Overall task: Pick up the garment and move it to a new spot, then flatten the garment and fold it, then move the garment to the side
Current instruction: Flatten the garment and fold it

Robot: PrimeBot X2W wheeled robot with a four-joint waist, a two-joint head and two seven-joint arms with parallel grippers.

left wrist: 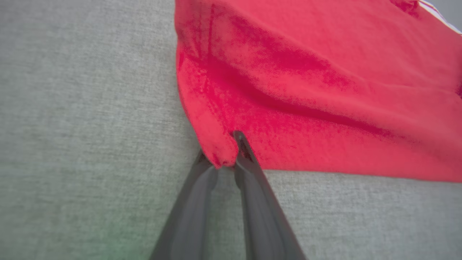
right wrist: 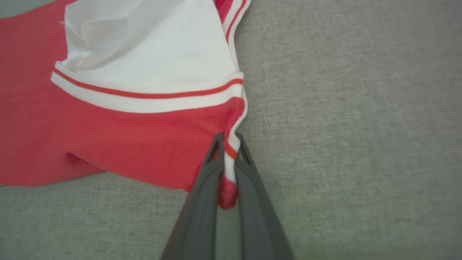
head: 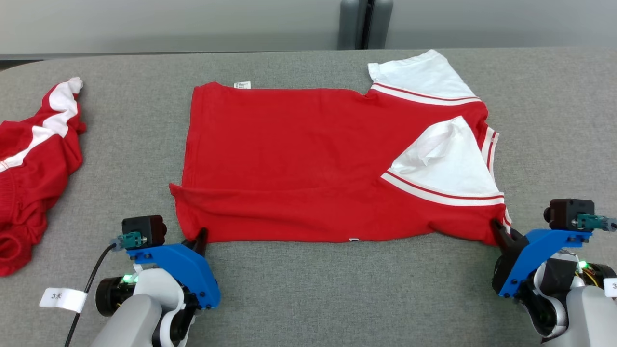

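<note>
The garment (head: 308, 159) is a red T-shirt with white, red-striped sleeves, lying spread across the middle of the grey table, sleeves toward the right. My left gripper (head: 201, 237) is shut on the shirt's near left corner; in the left wrist view red cloth (left wrist: 223, 157) is pinched between its two dark fingers (left wrist: 252, 169). At the near right corner my right gripper (head: 499, 230) is shut on the hem by the striped sleeve, and the right wrist view has a bunch of red and white fabric (right wrist: 229, 159) squeezed between the fingers (right wrist: 249, 173).
A second red and white garment (head: 33, 164) lies crumpled at the table's left edge. Grey table surface (head: 337, 289) runs in front of the shirt between my arms. A dark post (head: 365, 24) stands behind the table's far edge.
</note>
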